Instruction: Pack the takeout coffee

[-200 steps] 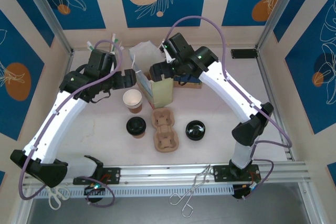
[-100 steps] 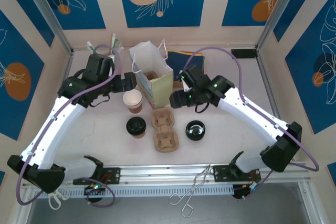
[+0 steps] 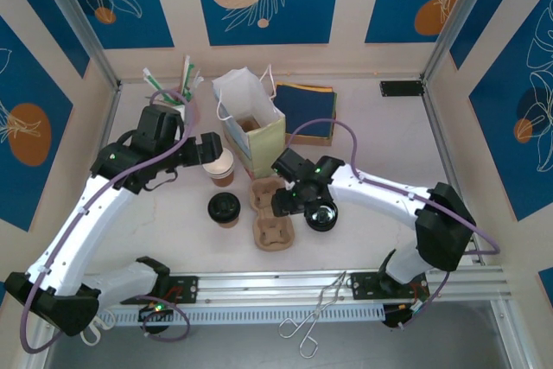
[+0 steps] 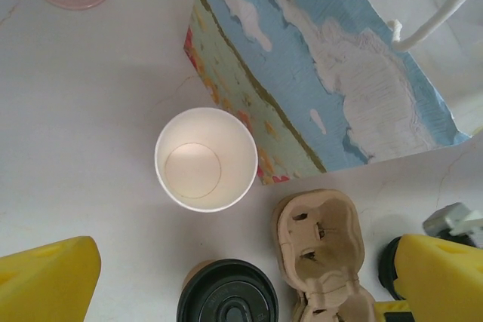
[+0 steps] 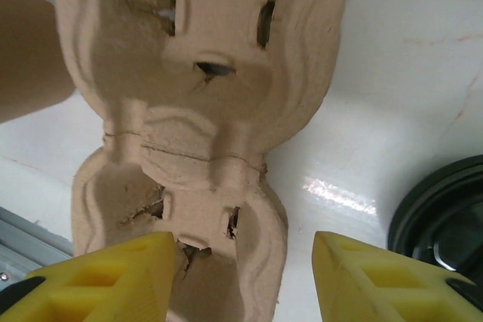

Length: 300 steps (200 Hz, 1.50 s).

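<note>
— While both arms hang over the table (image 3: 363, 239), where is the takeout coffee (image 3: 225, 207)?
— Seen from above, it stands upright with its lid on, at 6 o'clock from the open cup (image 3: 219, 164) and just beside the cup carrier (image 3: 270, 218), which lies at its 3 o'clock.
— And the left gripper (image 4: 245, 269)?
— Its jaws are spread wide and hold nothing. Its own camera shows the open cup at 12 o'clock between them and the lidded one at 6.
— The right gripper (image 5: 243, 262)?
— It is partly open over the carrier's near end. One finger (image 5: 113, 277) is over the carrier's near cup well, the other is clear of it, and nothing is gripped. A loose lid (image 3: 322, 213) lies at the carrier's 3 o'clock and the paper bag (image 3: 251, 131) at its 12.
</note>
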Tool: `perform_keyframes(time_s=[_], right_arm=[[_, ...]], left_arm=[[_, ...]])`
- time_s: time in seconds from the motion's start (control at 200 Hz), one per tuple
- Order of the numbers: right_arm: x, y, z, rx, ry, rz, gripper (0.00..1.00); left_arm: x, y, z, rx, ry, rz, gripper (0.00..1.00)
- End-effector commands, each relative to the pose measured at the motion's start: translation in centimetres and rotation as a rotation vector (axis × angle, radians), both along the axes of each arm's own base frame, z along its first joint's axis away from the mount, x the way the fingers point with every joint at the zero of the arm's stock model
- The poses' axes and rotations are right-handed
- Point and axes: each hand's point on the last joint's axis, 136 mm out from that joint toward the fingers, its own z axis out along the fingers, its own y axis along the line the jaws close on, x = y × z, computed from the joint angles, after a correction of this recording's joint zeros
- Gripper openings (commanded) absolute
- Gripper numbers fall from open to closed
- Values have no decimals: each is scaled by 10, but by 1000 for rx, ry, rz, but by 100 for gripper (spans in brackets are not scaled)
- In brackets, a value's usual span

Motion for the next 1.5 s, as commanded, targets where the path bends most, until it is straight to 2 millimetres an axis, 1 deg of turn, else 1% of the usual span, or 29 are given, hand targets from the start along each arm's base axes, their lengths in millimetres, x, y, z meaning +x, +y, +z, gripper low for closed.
perform_keyframes(time_s=[0.0,0.145,0.295,0.395,0.495,0.595,0.66,0.825,0.92,1.02,1.195,1.315,1.42,1.495], right_arm=[[-9,8,-11,7,40,-9,51],[-15,6,-29,-20,79,-15,51],[-18,0,-38,-51,91,-17,51],[-20,-1,-45,-51,104,-16,50],[-21,-2,-50,-70,107,-13,46],[-16,-11,-51,-93,91,-26,44],[-13,-17,-50,-96,88,-42,40],[-7,-44,-45,-117,71,-91,40],[-5,-64,-44,-119,70,-128,40],[1,-88,-42,-130,64,-183,40],[13,-123,-40,-128,50,-273,39],[20,-142,-39,-134,41,-328,39],[27,-152,-40,-134,45,-376,39],[33,-169,-39,-180,33,-434,39]], left_arm=[[-3,1,1,-23,-4,3,100],[-4,1,1,-24,-3,3,100],[-3,1,4,-26,-8,2,100],[-3,0,4,-31,-8,3,100],[-2,0,3,-31,-5,5,100],[-3,0,3,-31,-4,2,100],[-3,0,4,-31,-6,3,100],[-3,1,4,-25,-5,6,100],[-1,-1,3,-28,-6,0,100],[1,-3,2,-32,-3,-5,100],[4,-6,-4,-31,10,-11,100],[5,-7,-6,-28,14,-15,100],[5,-7,-8,-22,15,-19,100],[6,-7,-8,-17,15,-22,100]])
